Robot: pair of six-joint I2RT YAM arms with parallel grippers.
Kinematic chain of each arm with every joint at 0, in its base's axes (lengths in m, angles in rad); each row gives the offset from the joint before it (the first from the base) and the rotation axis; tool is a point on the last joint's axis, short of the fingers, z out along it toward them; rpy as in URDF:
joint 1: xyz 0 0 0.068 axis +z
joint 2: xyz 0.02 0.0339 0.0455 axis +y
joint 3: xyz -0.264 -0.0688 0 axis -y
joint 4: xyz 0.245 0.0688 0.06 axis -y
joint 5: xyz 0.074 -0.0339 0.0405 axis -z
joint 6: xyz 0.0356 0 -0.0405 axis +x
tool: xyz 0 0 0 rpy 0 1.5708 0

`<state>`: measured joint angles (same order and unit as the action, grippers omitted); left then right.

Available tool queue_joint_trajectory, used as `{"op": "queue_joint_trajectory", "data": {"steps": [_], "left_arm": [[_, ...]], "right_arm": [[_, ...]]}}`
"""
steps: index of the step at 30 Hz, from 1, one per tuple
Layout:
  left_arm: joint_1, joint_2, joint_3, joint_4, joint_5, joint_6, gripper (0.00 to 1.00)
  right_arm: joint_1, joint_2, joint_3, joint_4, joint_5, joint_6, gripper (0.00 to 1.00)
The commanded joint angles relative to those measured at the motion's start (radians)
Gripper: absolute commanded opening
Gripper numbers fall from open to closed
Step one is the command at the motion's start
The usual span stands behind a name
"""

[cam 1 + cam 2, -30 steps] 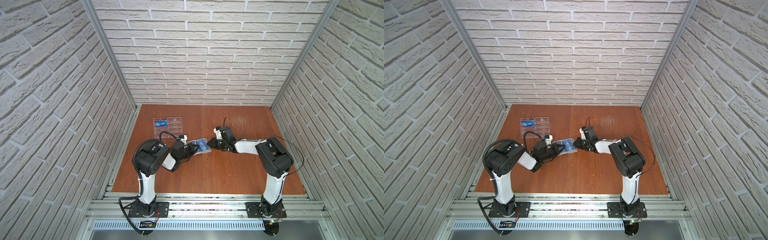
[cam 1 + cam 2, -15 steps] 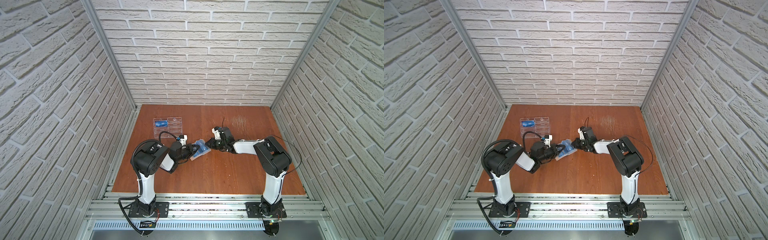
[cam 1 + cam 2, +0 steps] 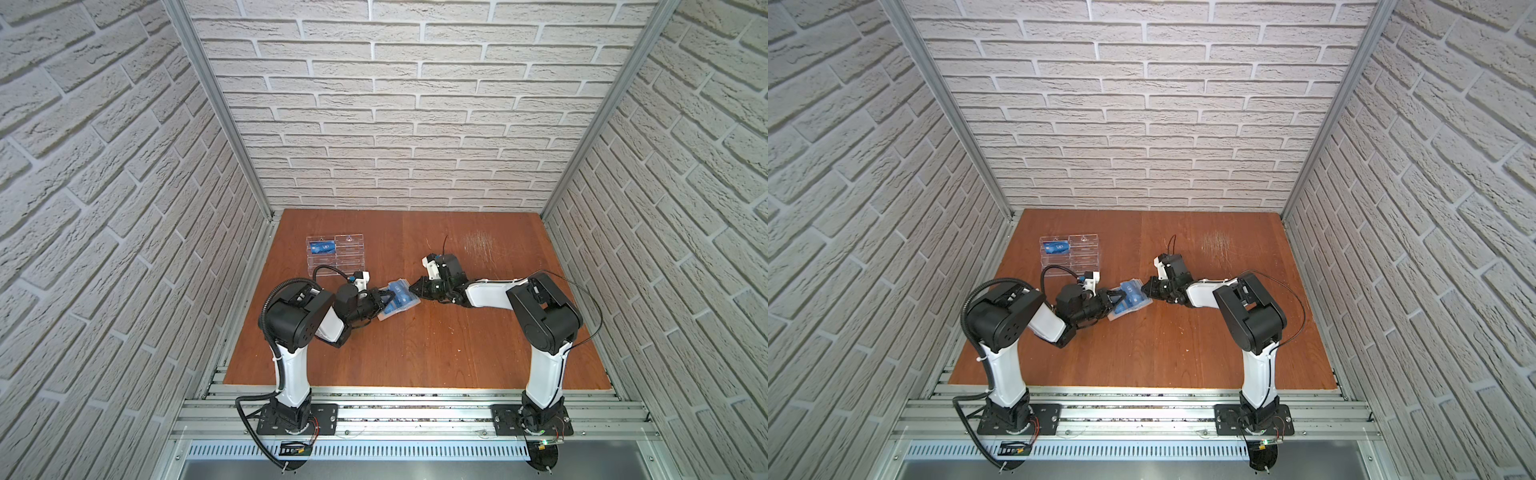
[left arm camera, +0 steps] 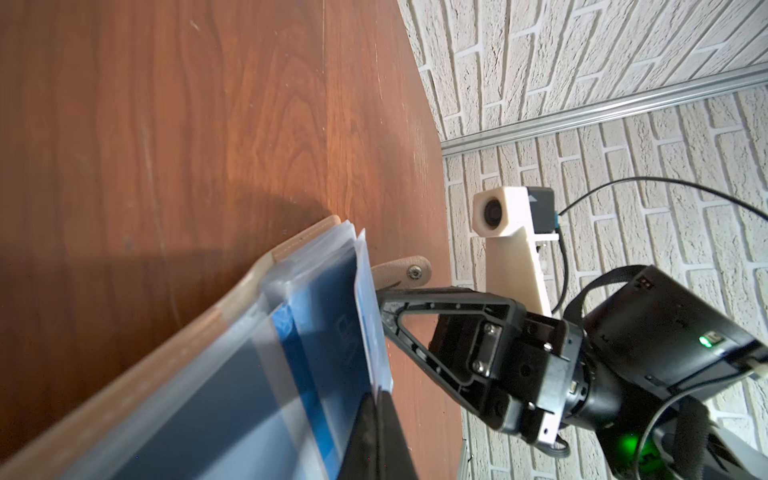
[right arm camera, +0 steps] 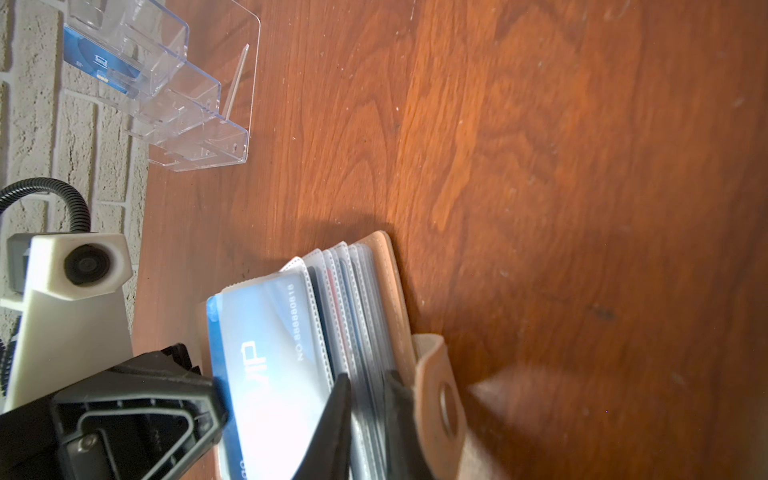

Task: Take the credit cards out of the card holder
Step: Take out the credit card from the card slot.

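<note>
The tan card holder [image 3: 405, 305] [image 3: 1136, 307] is held open mid-table between my two grippers. My left gripper [image 3: 388, 297] [image 4: 377, 392] is shut on the edge of a blue credit card [image 4: 328, 316] [image 5: 266, 353]. The card sticks a little way out of the front clear sleeve. My right gripper [image 3: 412, 286] [image 5: 365, 382] is shut on several clear sleeve pages beside the holder's tan cover [image 5: 392, 282]. The snap strap [image 5: 440, 395] hangs loose beside that gripper. More cards show dimly in the rear sleeves.
A clear acrylic tiered rack [image 3: 334, 255] [image 5: 178, 95] stands at the back left, close behind the left wrist, with one blue card [image 3: 326, 248] in its top tier. Brick walls close in the wooden table [image 3: 436, 353] on three sides.
My right gripper has shifted slightly left, closer to the left one. The holder between them has tipped from lying flat to a steeper angle. Both grips are unchanged.
</note>
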<state>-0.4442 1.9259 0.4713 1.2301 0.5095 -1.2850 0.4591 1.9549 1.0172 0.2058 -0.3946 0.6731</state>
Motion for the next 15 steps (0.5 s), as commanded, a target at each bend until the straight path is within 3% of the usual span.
{"op": "queue_joint_trajectory", "data": {"steps": [1, 15], "left_arm": [[0.013, -0.011, -0.013, 0.064, 0.023, 0.026, 0.00], [0.044, -0.077, -0.048, -0.081, 0.030, 0.093, 0.00]], "right_arm": [[0.026, 0.056, -0.040, -0.198, 0.008, -0.023, 0.17], [0.023, 0.035, -0.045, -0.207, 0.022, -0.027, 0.19]]}}
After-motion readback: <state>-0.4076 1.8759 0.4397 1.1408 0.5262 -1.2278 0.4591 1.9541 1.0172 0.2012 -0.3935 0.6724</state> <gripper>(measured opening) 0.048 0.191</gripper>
